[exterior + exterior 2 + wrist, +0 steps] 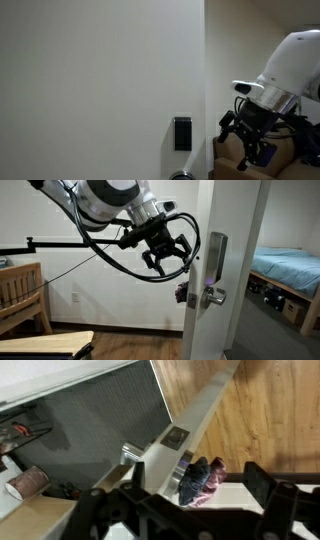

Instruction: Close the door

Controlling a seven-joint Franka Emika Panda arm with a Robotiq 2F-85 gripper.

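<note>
Exterior view, door: the door (100, 80) fills the left, face to the camera, long axis upright; its black keypad (182, 133) sits near the right edge.
Exterior view, gripper: the gripper (245, 140) is just beside that edge.
Exterior view, door swing: the door (195, 220) stands ajar, edge toward the camera, with the silver handle (212, 297) showing.
Wrist view, door edge: it runs diagonally, with the latch plate (175, 436) on it.
Wrist view, fingers (265, 490): spread wide, holding nothing.

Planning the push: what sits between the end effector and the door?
Nothing: in an exterior view, only open air separates the end effector from the door.
</note>
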